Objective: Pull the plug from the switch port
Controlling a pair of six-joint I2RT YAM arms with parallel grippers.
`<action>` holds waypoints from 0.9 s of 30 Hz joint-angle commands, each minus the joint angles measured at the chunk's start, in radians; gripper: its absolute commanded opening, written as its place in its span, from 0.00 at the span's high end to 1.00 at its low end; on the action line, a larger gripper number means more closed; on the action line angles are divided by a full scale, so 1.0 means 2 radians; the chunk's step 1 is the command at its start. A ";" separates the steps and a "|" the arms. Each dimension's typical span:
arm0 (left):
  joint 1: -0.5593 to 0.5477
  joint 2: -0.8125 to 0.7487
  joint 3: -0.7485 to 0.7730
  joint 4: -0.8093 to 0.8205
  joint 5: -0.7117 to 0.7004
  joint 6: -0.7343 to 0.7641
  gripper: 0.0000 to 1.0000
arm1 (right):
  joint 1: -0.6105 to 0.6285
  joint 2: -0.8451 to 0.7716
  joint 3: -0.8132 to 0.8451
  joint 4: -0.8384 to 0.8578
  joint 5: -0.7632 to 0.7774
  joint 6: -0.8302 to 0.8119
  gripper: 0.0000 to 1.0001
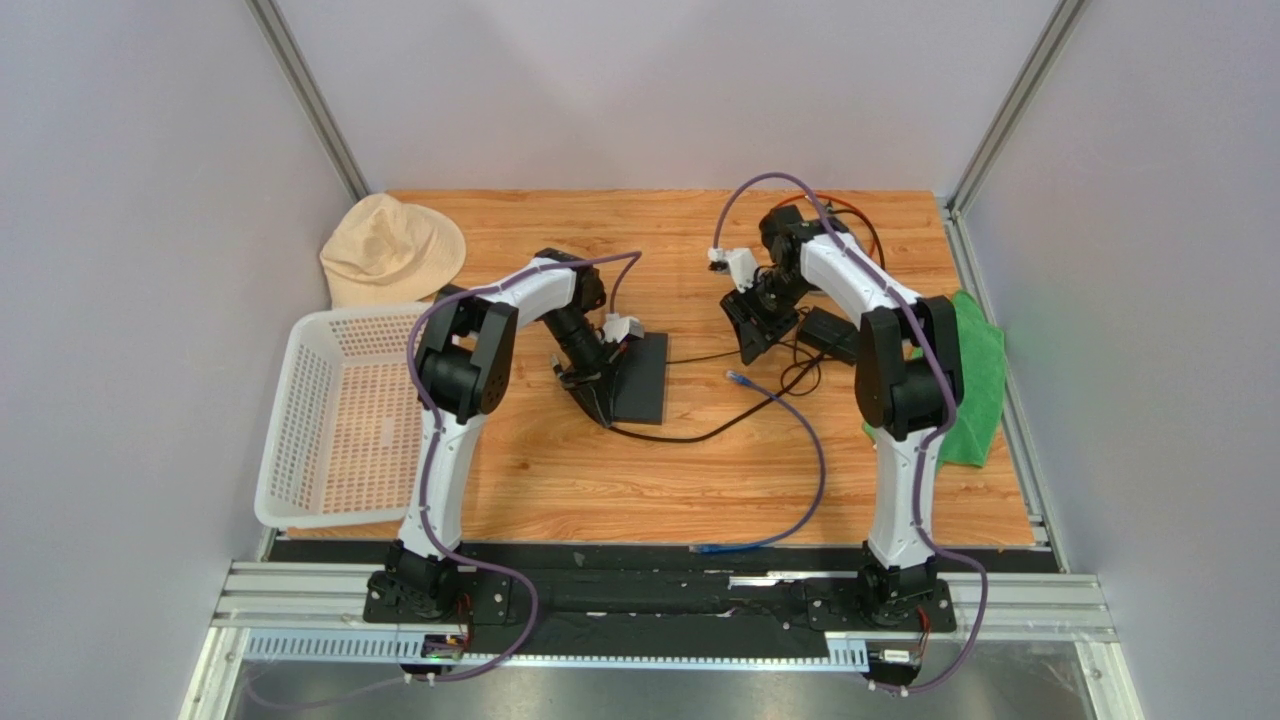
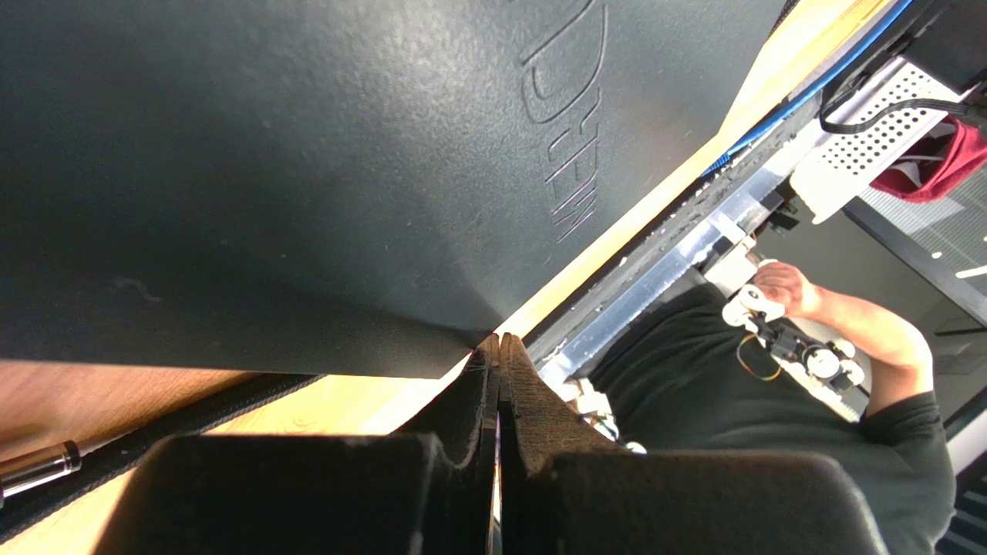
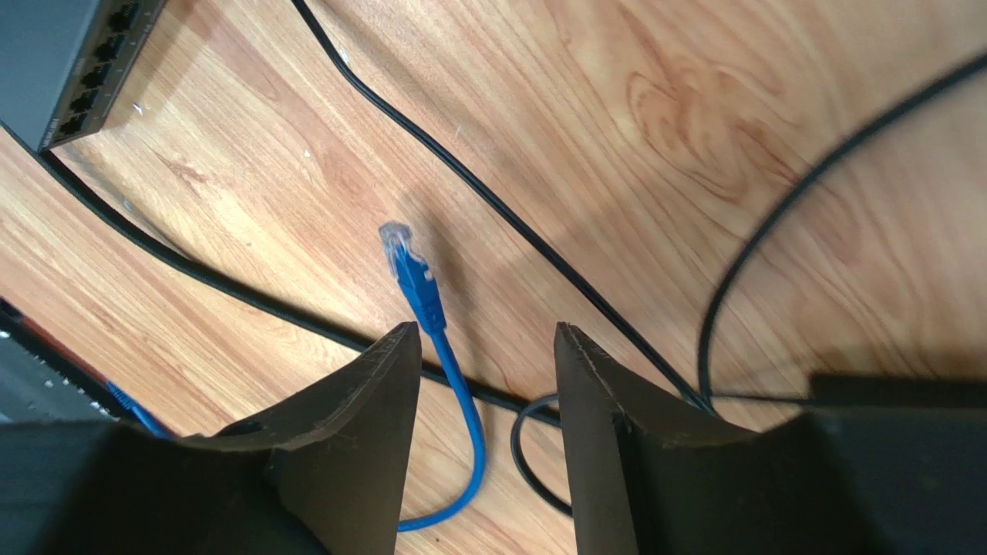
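The plug (image 3: pixel 397 245) is out of the port (image 3: pixel 99 52). It lies on the table (image 1: pixel 601 495), well apart from the switch (image 1: pixel 643 375). Its blue cable (image 3: pixel 463 416) runs on the wood under the right gripper (image 3: pixel 487 333), whose fingers stand apart and hold nothing. The left gripper (image 2: pixel 501 349) has its fingers together, with the tips touching the edge of the switch. The white basket (image 1: pixel 278 450) stands at the left edge of the table, and its mesh floor shows inside. A hat (image 1: pixel 391 248) lies just behind it.
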 commanded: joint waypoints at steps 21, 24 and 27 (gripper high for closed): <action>0.010 0.026 -0.009 0.081 -0.076 0.024 1.00 | 0.009 -0.155 -0.259 0.083 0.177 -0.016 0.53; 0.010 0.027 -0.009 0.081 -0.075 0.024 1.00 | 0.014 -0.134 -0.255 0.092 0.174 -0.020 0.67; 0.010 0.028 -0.009 0.081 -0.073 0.024 1.00 | 0.023 -0.124 -0.255 0.095 0.172 -0.022 0.72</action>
